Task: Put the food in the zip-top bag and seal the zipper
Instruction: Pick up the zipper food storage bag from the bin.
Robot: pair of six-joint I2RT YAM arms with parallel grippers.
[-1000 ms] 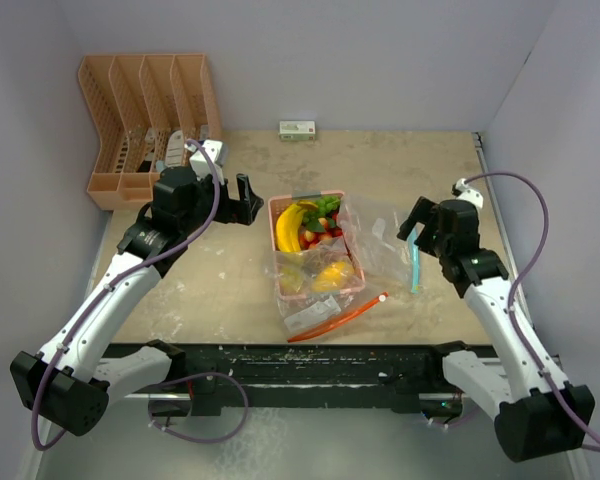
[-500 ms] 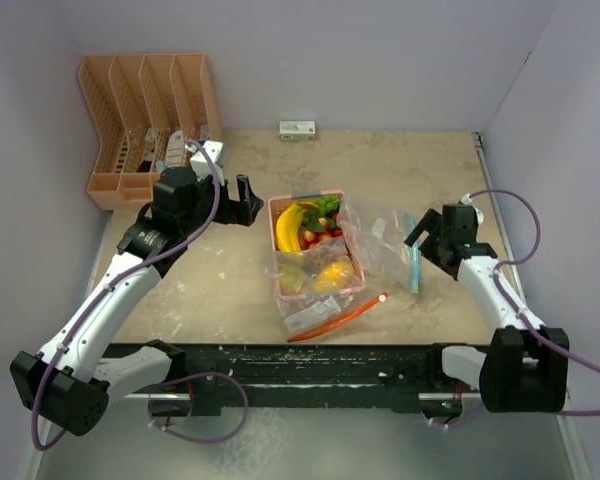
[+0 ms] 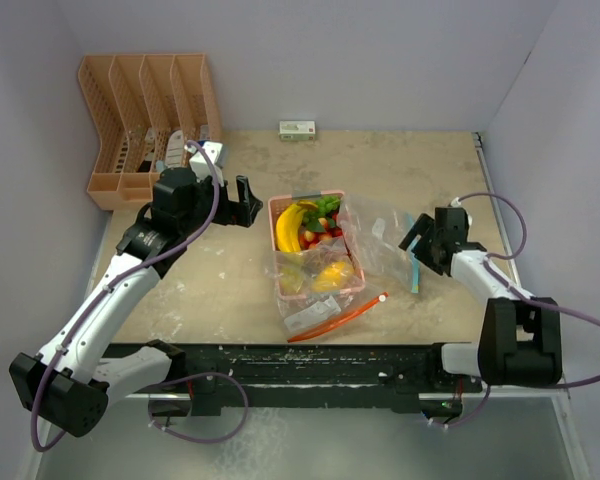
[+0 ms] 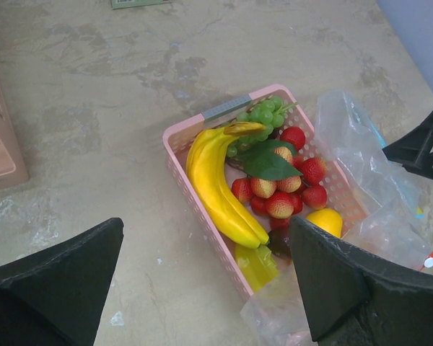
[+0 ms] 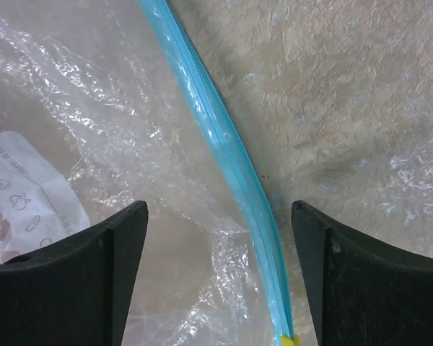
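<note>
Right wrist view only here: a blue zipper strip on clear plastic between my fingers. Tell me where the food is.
Observer: The bananas, strawberries and green grapes lie in a pink basket, just left of the zip-top bag in the top view.
Operator: Report the left arm.
Observer: The left gripper hangs just left of that basket, fingers open and empty.
Operator: Name anything else near the bag.
Observer: An orange-red strip lies at the basket's near end, beside more clear plastic.
</note>
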